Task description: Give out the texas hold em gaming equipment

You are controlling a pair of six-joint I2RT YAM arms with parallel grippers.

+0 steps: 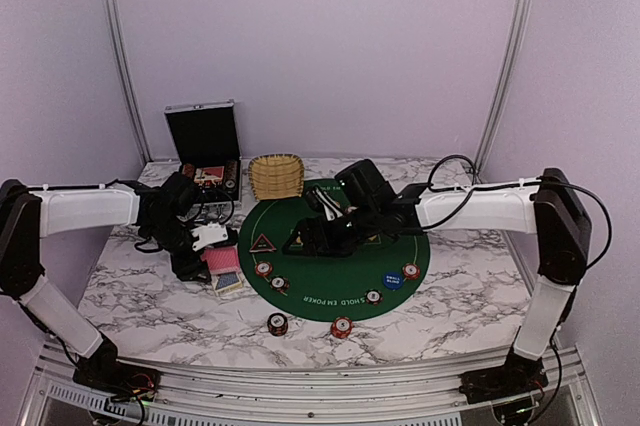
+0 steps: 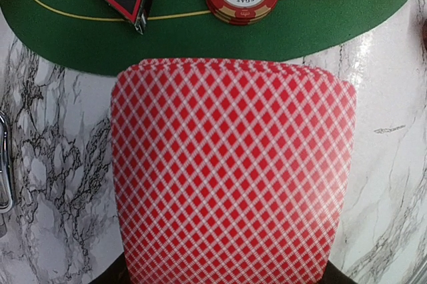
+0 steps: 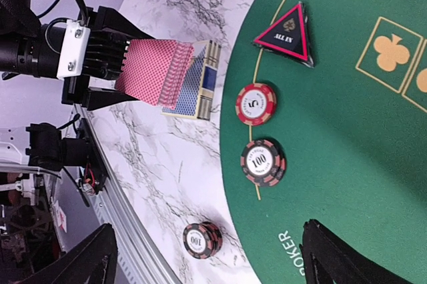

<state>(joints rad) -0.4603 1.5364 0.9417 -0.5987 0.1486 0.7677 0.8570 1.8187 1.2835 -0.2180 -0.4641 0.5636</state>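
Observation:
My left gripper [image 1: 213,254] is shut on a stack of red-backed playing cards [image 2: 233,171], held just above the marble at the green mat's left edge. In the left wrist view the cards hide its fingers. Beside the stack lies a blue card box [image 3: 195,85]. On the mat [image 1: 345,264] sit a dark triangular "ALL IN" marker [image 3: 288,34], a red 5 chip [image 3: 255,103], a black 100 chip stack [image 3: 262,161] and a blue disc [image 1: 392,280]. My right gripper [image 3: 220,264] hangs open over the mat's left part, nothing between its fingers. A 100 chip stack [image 3: 202,239] stands on the marble.
An open silver-edged black case [image 1: 205,144] stands at the back left, with a wicker basket [image 1: 276,176] beside it. More chips [image 1: 411,271] lie on the mat's right side, and another stack [image 1: 341,327] sits on the marble near the front rail.

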